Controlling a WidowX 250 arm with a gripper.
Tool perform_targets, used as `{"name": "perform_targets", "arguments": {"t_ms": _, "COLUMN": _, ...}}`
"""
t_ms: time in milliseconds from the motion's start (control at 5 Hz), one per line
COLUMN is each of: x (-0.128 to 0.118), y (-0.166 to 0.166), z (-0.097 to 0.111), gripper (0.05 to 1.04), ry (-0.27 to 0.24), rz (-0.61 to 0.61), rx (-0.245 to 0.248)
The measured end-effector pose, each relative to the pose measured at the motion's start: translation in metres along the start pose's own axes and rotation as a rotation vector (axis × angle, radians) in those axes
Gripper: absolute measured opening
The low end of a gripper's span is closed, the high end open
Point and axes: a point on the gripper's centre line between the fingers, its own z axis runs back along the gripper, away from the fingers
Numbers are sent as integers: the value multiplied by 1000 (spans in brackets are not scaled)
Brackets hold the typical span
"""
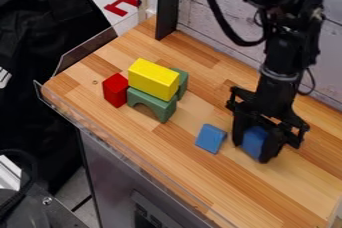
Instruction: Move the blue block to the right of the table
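Note:
At the right of the table, the black gripper [252,151] points down, its two fingers shut on a blue block [254,140]. The fingers cover parts of that block's sides, and its lower end is close to the wood; whether it touches cannot be told. A second, flatter blue block [211,138] lies on the table [194,174] just left of the gripper, apart from it.
Left of centre, a yellow block [153,79] rests on top of green arch-shaped blocks [152,104], with a red block [115,90] beside them. A clear guard runs along the front-left edge, and a wall [217,34] stands behind.

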Motion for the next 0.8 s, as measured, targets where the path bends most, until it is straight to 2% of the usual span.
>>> {"name": "perform_targets", "arguments": {"t_ms": 200, "x": -2, "y": 2, "z": -3, "gripper": 640, "ry": 0, "rz": 18, "rx": -26}}
{"name": "perform_targets", "arguments": {"t_ms": 400, "x": -6, "y": 6, "z": -1, "gripper": 922, "ry": -7, "rz": 29, "rx": -25}}
{"name": "perform_targets", "arguments": {"t_ms": 600, "x": -12, "y": 12, "z": 14, "gripper": 995, "ry": -45, "rz": 66, "rx": 14}}
{"name": "perform_targets", "arguments": {"t_ms": 800, "x": -13, "y": 13, "z": 51, "gripper": 995, "ry": -139, "rz": 90, "rx": 48}}
